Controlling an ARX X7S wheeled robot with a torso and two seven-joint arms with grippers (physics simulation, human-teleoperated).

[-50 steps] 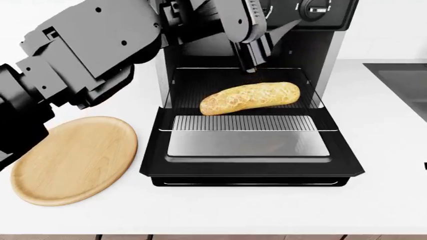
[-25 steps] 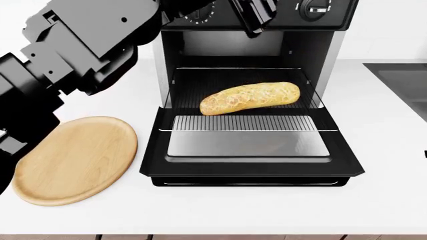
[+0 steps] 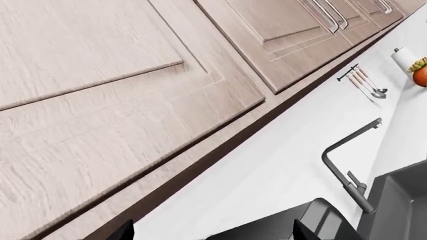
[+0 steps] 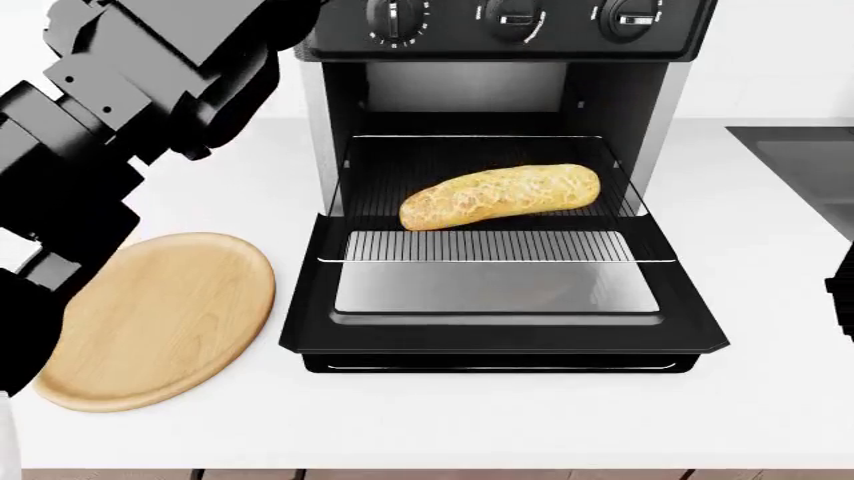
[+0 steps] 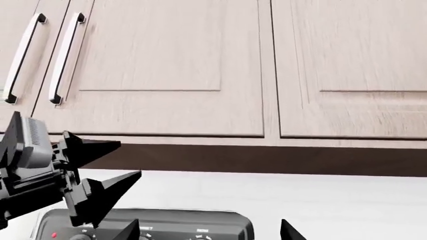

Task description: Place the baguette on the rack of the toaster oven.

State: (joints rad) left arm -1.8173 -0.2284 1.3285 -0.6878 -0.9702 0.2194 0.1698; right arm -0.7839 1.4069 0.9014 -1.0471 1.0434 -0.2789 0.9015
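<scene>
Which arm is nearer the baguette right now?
Left, seemingly. The left arm is raised beside the toaster oven, up-left of the baguette; the right arm shows only at the far right edge.

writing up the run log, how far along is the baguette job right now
Done: the baguette lies on the rack of the toaster oven, touched by neither gripper. In hand: nothing; the left gripper, seen from the right wrist camera, is open, empty and up by the oven top. Left: nothing for the placement itself. The oven door is down and the wooden board lies bare.
</scene>
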